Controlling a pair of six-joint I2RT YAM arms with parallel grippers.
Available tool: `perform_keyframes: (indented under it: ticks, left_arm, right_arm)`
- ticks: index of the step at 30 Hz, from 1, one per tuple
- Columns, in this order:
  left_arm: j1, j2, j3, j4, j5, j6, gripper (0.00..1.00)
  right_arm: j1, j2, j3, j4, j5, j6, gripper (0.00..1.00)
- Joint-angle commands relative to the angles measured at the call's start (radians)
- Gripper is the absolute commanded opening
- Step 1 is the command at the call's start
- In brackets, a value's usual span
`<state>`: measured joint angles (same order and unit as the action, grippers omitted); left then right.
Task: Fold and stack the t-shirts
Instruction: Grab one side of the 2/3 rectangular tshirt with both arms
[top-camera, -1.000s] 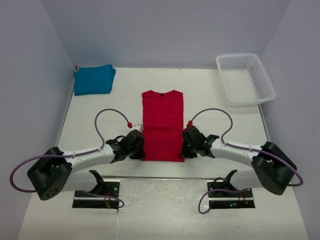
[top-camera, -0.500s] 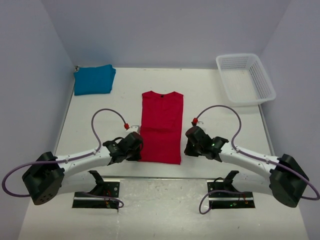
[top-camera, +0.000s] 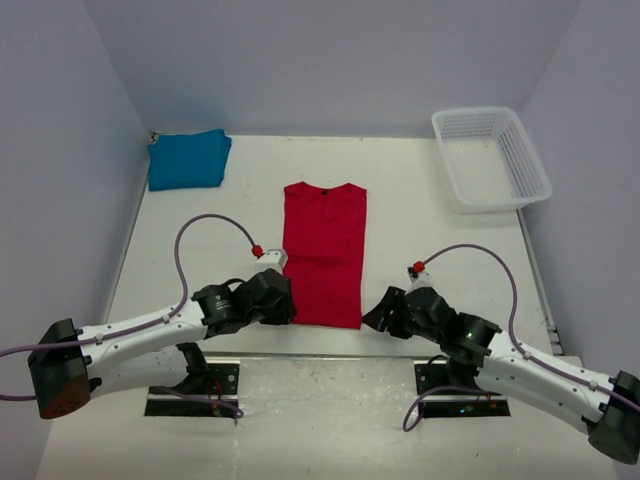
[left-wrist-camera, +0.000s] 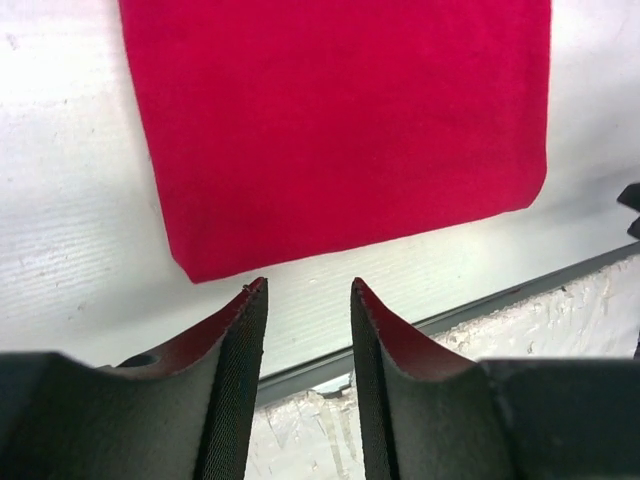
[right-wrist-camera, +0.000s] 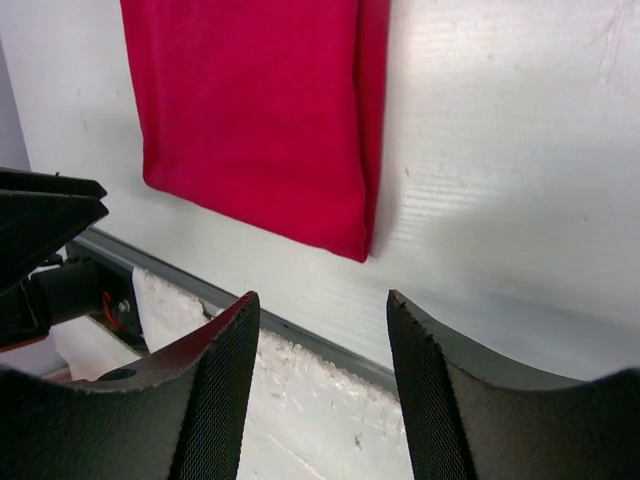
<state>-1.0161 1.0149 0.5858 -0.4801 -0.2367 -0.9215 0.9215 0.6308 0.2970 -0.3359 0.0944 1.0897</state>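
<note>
The red t-shirt (top-camera: 322, 255) lies flat mid-table as a long narrow strip, with its neck at the far end. Its near hem shows in both wrist views (left-wrist-camera: 340, 130) (right-wrist-camera: 255, 120). The teal-blue t-shirt (top-camera: 188, 158) sits folded at the far left corner. My left gripper (top-camera: 287, 312) (left-wrist-camera: 308, 285) is open and empty, just short of the red shirt's near left corner. My right gripper (top-camera: 374, 318) (right-wrist-camera: 322, 297) is open wider and also empty, off the near right corner. Neither touches the cloth.
A white mesh basket (top-camera: 490, 158) stands at the far right of the table. The table's near metal edge (left-wrist-camera: 450, 315) runs directly under both grippers, with the arm mounts (top-camera: 195, 385) below it. Side walls close in the table at left and right.
Both grippers went from shut to open and let go of the red shirt's sides. Both arms rose from the table, and the shirt now lies flat.
</note>
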Motion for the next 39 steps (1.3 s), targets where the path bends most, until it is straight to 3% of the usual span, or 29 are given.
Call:
perform_keyframes:
  ticks: [1, 19, 25, 32, 39]
  left_arm:
    - [-0.009, -0.018, 0.028, -0.069, -0.049, -0.082, 0.41]
    - [-0.009, -0.058, 0.057, -0.114, -0.067, -0.096, 0.43]
    - [-0.009, -0.076, 0.054, -0.124, -0.07, -0.099, 0.43]
    - [-0.009, -0.099, 0.054, -0.138, -0.067, -0.1, 0.43]
    - [-0.009, -0.101, 0.046, -0.155, -0.067, -0.108, 0.44]
  right_arm:
    - [0.034, -0.031, -0.038, 0.057, 0.033, 0.145, 0.55]
    - [0.093, 0.348, -0.041, 0.228, 0.097, 0.251, 0.52]
    - [0.111, 0.389, -0.036, 0.239, 0.116, 0.272, 0.47]
    - [0.112, 0.458, -0.035, 0.27, 0.131, 0.297, 0.34]
    - [0.112, 0.518, -0.025, 0.29, 0.14, 0.303, 0.31]
